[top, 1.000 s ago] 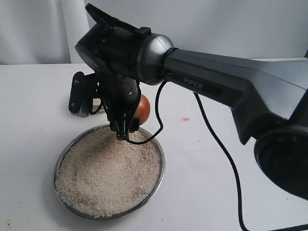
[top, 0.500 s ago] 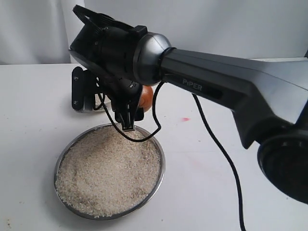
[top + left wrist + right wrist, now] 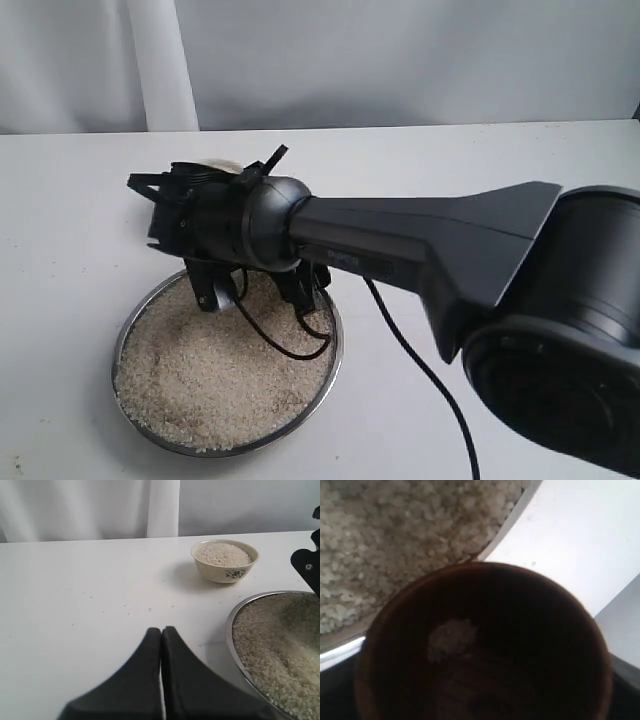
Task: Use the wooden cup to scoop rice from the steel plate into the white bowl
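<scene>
- Change: the right arm (image 3: 400, 240) now lies low and nearly level across the far rim of the steel plate (image 3: 122, 345). A second ago its wrist stood upright there, with the wooden cup (image 3: 485, 605) showing behind it.
- Cup location: the wrist hides it in the exterior view. In the right wrist view it fills the frame, mouth toward the camera, above the plate's rim. The rice (image 3: 200, 380) lies to one side of it and bare table (image 3: 580, 535) to the other.
- Cup contents: almost nothing, only a small patch of grains on the dark floor.
- Right gripper (image 3: 482, 685): the jaws are set wide and clamp the cup. This is judged from how squarely the cup sits before the wrist camera, since the fingers barely show.
- Left gripper (image 3: 161, 670): the jaws are closed with the fingertips touching and nothing between them. It is parked over the table beside the plate.
- White bowl (image 3: 225, 560): it stands on the table beyond the plate, already heaped with rice.
- Meaning: the cup appears to be lowered for another scoop, which is not yet taken.
</scene>
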Controlling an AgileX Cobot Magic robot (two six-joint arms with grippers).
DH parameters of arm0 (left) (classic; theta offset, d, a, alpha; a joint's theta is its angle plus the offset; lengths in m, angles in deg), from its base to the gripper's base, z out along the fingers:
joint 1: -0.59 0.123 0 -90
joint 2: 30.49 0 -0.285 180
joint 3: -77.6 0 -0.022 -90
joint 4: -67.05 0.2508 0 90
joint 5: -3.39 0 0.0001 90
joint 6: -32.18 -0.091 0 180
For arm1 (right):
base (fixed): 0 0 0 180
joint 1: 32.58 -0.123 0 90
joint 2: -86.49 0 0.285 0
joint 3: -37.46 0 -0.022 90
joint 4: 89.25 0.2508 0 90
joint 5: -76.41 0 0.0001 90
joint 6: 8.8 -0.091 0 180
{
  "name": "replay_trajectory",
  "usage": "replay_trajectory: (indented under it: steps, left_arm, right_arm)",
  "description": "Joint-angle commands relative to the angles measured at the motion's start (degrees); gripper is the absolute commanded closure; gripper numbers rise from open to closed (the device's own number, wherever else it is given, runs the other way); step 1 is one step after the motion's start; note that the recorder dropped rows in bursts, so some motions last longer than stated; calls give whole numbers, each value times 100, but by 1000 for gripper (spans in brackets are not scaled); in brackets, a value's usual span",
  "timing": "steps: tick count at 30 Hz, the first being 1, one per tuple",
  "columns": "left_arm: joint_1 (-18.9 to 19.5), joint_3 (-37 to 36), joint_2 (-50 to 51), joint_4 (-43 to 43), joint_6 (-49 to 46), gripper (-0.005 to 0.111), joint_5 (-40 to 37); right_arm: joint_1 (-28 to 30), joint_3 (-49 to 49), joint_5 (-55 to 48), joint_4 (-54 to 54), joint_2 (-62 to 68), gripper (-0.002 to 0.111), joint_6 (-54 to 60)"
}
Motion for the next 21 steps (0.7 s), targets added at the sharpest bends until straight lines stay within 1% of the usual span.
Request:
replay_trajectory:
  steps: [1,12,21]
  left_arm:
    - [-35,-9,-14,3,2,107,81]
    - [-35,-9,-14,3,15,107,81]
    - [-35,-9,-14,3,2,107,81]
  right_arm:
    - [-205,5,7,-486,-49,108,37]
    - [-476,5,7,-701,585,108,-30]
    - [-649,5,124,-457,663,108,-47]
